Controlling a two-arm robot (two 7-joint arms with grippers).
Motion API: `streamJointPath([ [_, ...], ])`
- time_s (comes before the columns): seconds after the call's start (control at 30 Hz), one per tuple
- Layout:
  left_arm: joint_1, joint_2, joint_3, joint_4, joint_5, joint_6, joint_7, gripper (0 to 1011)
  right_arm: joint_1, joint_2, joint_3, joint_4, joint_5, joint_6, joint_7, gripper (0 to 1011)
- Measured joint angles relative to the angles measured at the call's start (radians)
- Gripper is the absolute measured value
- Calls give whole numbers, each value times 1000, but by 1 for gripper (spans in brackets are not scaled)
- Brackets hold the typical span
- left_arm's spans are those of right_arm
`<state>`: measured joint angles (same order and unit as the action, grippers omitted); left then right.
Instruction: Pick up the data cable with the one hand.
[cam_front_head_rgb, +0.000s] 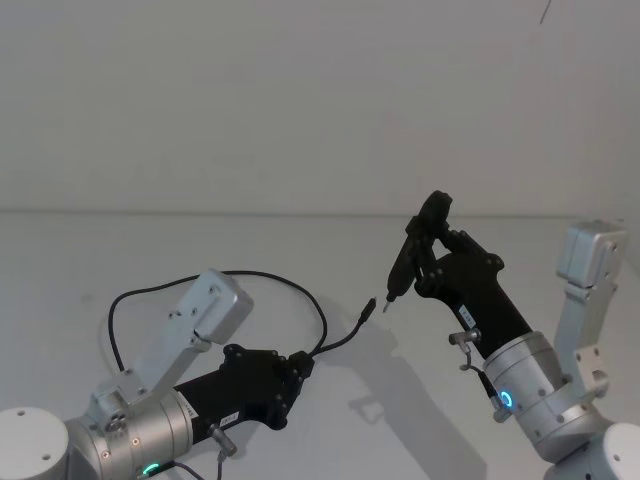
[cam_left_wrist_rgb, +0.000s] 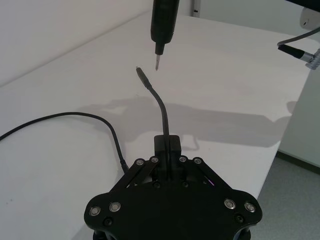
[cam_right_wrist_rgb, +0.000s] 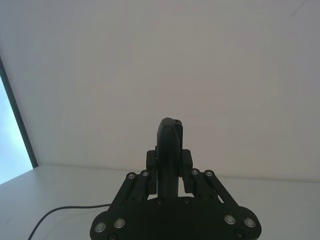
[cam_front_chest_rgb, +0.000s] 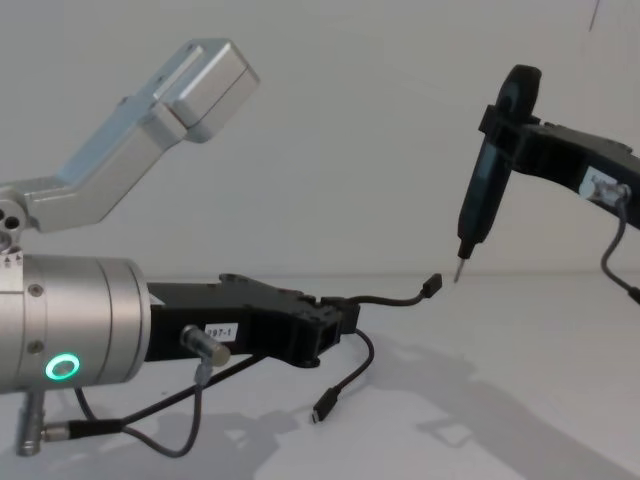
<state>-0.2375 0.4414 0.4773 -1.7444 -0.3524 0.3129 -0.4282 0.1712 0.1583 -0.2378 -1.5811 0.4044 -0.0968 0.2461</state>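
My left gripper (cam_front_head_rgb: 300, 368) is shut on the data cable (cam_front_head_rgb: 230, 273), a thin black cable, close to one end. A short stub curves out past the fingertips (cam_left_wrist_rgb: 172, 144) and ends in a small plug (cam_left_wrist_rgb: 141, 75), held in the air. In the chest view that plug (cam_front_chest_rgb: 432, 286) sits just left of the metal tip of a black pen-shaped tool (cam_front_chest_rgb: 485, 195). The rest of the cable loops over the white table (cam_front_head_rgb: 330, 250) behind my left arm. A second plug (cam_front_chest_rgb: 322, 410) shows below the left gripper (cam_front_chest_rgb: 335, 320). My right gripper (cam_front_head_rgb: 425, 262) is shut on the pen-shaped tool (cam_front_head_rgb: 410, 255), tip pointing down.
A grey wire with a metal plug (cam_front_chest_rgb: 100, 425) hangs under my left wrist, and a similar one (cam_left_wrist_rgb: 300, 50) hangs at the right arm. The table's edge (cam_left_wrist_rgb: 270, 165) runs close beside the left gripper (cam_left_wrist_rgb: 167, 145). A plain wall stands behind.
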Motion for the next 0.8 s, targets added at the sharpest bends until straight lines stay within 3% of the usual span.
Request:
streamJointPath([
  [0.8, 0, 0, 0, 0, 0, 0, 0, 39, 74, -22, -9, 144, -16, -76, 51, 279],
])
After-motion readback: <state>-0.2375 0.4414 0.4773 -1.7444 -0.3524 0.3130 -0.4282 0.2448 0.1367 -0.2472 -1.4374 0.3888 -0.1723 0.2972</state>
